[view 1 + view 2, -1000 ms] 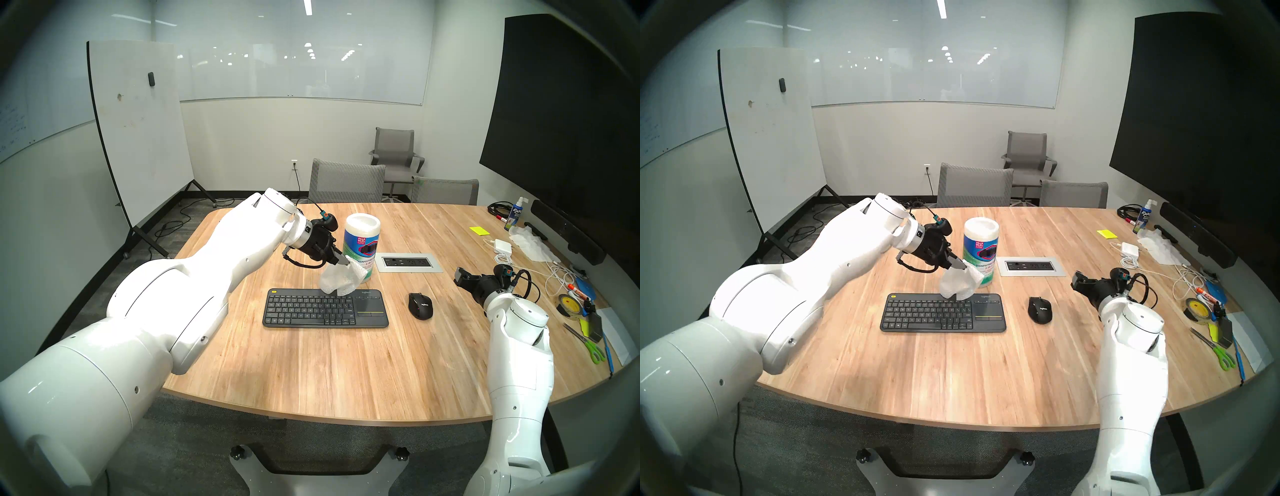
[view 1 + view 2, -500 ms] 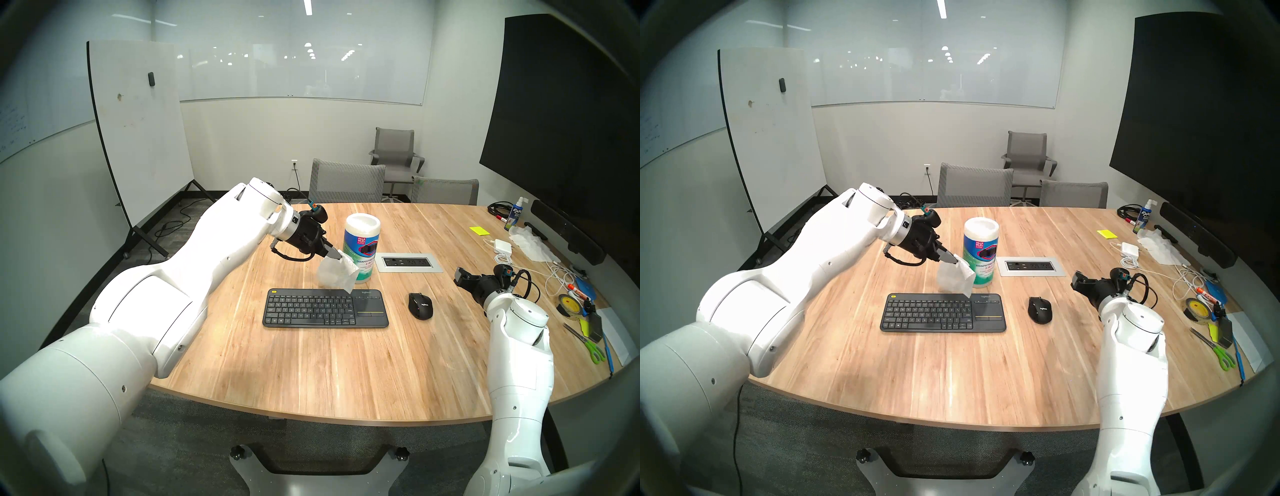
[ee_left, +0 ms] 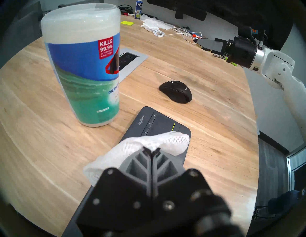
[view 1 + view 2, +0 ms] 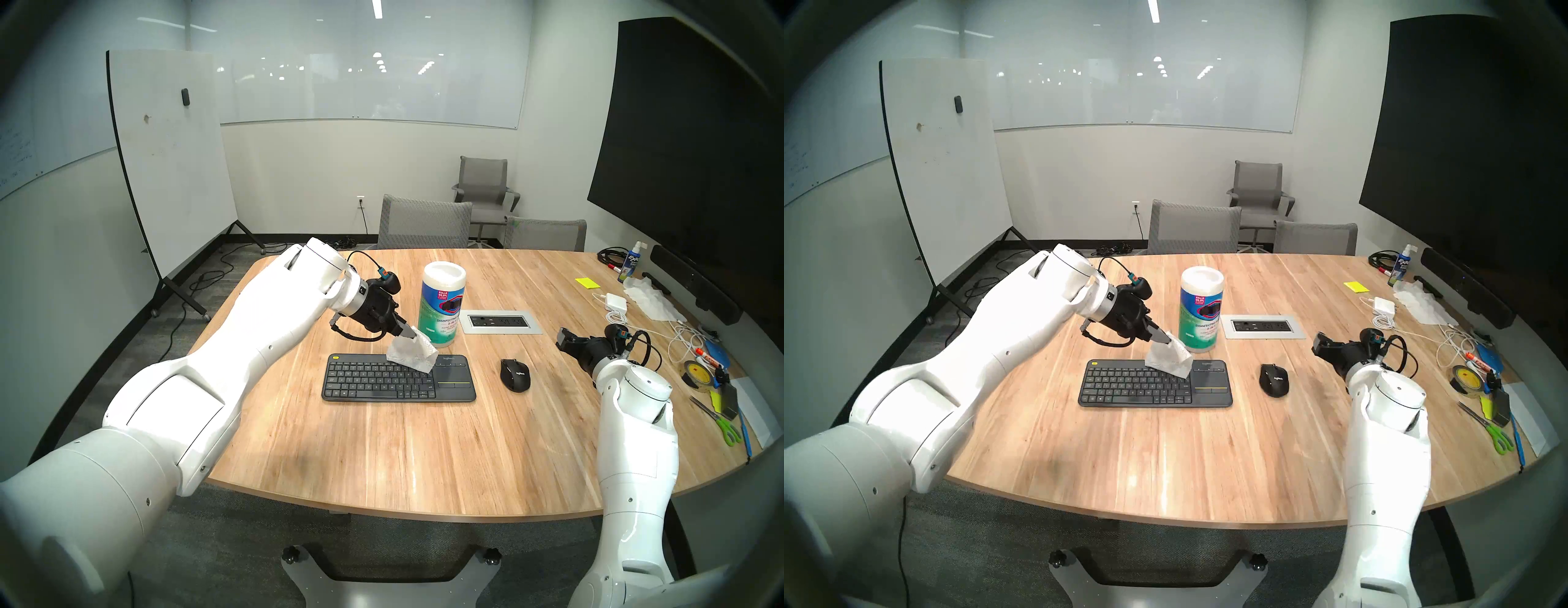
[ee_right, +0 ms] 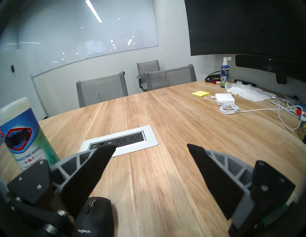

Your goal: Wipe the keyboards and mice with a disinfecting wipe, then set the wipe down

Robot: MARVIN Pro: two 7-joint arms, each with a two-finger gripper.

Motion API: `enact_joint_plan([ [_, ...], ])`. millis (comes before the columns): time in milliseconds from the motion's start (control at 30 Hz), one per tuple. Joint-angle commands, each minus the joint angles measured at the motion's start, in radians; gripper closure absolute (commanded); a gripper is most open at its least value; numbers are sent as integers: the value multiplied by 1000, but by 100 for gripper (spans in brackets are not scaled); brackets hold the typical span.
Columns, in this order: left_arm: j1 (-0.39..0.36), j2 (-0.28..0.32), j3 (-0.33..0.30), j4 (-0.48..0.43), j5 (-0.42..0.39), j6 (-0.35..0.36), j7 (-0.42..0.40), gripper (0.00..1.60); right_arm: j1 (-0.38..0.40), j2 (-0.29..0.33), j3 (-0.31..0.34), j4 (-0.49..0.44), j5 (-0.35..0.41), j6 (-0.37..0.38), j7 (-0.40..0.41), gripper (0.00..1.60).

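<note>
I pinch the thin white dotted wipe [image 4: 412,356] by its top so it drapes onto the flat dark grey keyboard [image 4: 399,378], ready to drag across the keys. My left gripper [image 4: 410,335] is clamped tight on it. My right gripper [image 5: 151,149] hangs spread wide, empty, near the small black rounded mouse [image 4: 514,375].

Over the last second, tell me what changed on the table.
The left pincer, shut on the wipe, came down and toward the robot, so the wipe now drapes onto the keyboard by its touchpad. Nothing was let go. The mouse, canister and open right pincer stayed put.
</note>
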Motion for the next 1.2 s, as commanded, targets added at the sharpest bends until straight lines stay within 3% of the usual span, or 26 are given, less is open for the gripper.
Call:
enact_joint_plan([
  [0, 58, 29, 6, -141, -56, 77, -84, 160, 12, 2, -1, -22, 1, -4, -1, 0],
  [200, 89, 46, 32, -180, -90, 115, -24, 160, 12, 2, -1, -23, 1, -3, -2, 0],
  [500, 75, 38, 86, -148, -134, 116, 21, 160, 12, 1, -1, -23, 1, -3, -2, 0],
  [867, -10, -29, 120, 29, -148, 52, 68, 160, 12, 2, -1, -22, 1, -4, -1, 0],
  [1167, -68, -99, 150, 171, -137, -1, 56, 160, 12, 2, -1, -21, 1, -4, -1, 0],
])
